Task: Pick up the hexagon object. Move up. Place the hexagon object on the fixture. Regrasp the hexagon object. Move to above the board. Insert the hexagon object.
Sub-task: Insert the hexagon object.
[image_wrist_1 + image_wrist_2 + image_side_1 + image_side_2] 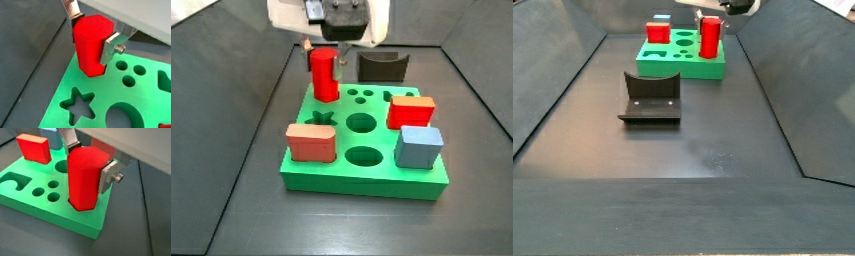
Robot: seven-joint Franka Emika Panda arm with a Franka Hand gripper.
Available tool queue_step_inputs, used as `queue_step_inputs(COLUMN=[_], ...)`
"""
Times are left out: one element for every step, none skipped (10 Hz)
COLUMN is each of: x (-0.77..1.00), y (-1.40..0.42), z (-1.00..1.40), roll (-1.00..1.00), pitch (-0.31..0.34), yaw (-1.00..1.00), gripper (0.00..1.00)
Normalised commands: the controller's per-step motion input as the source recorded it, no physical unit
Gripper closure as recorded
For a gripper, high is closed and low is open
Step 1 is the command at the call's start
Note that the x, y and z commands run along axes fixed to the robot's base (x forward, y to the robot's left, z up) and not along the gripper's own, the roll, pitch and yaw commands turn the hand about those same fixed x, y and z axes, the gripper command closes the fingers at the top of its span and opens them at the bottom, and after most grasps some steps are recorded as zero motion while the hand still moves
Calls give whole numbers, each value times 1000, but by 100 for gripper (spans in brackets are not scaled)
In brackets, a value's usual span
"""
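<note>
The hexagon object (91,45) is a bright red prism standing upright between my fingers in both wrist views (84,178). My gripper (92,31) is shut on its upper part, one silver finger (111,48) on each side. Its lower end sits at a corner of the green board (100,97), seemingly in a hole there. In a side view the hexagon object (325,74) stands at the board's (365,175) far left corner under my gripper (326,45). The dark fixture (651,95) stands apart from the board (684,65) on the floor.
On the board sit a red cube (413,110), a salmon-pink cube (310,141) and a grey-blue cube (418,146). A star-shaped hole (79,105) and round holes (131,75) are open. Dark sloped walls (553,90) enclose the floor.
</note>
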Motion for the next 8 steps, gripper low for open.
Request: queue_step_inputs(x=[66,86,114,131,51,0,0,0], y=[-34,0,0,0,0,0,-17,0], z=[-1000,-1000,-1000,-1000,-1000,-986,0,0], roll=[76,109,117,114,130,183,13,0], pitch=[-4,0,0,0,0,0,0,0], yaw=[-86,-86,-109,-120,-49,-40,0,0], gripper=[100,100,100,100,100,100,100,100])
